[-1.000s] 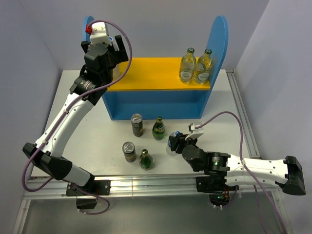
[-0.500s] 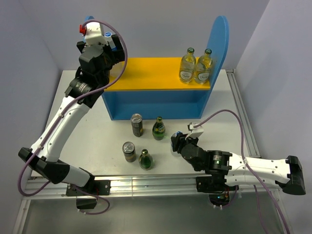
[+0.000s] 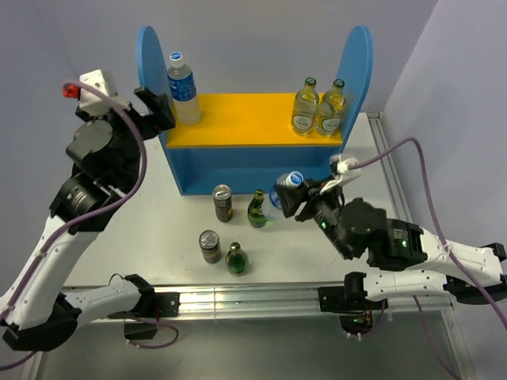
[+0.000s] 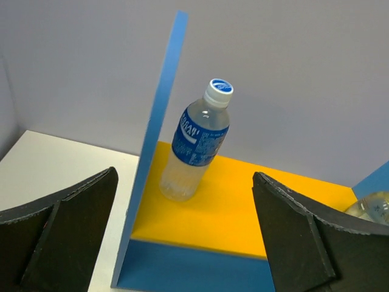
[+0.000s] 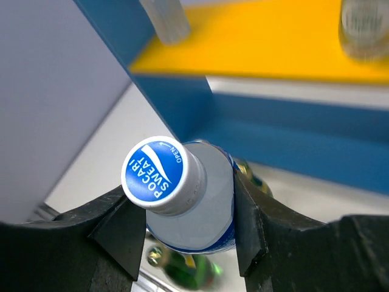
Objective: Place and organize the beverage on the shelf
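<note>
Nearest you, two cans (image 3: 210,245) and two green bottles (image 3: 236,258) stand on the table (image 3: 150,214). Just beyond, your right gripper (image 3: 299,199) is clamped on a plastic bottle (image 5: 182,201) below its cap, tilted above them. It is probably light, smooth and squashy, so squeeze the body gently. The shelf (image 3: 253,166) lies ahead. On its yellow board a second bottle (image 4: 194,146) stands left and glass bottles (image 3: 317,107) right. Your left gripper (image 3: 156,112) hangs spread and empty.

- The left arm (image 3: 43,265) and the right arm (image 3: 461,256) are white tubes with black joints.
- A thin purple cable (image 3: 409,142) runs along each.
- The fingers (image 4: 67,231) are black and rough.
</note>
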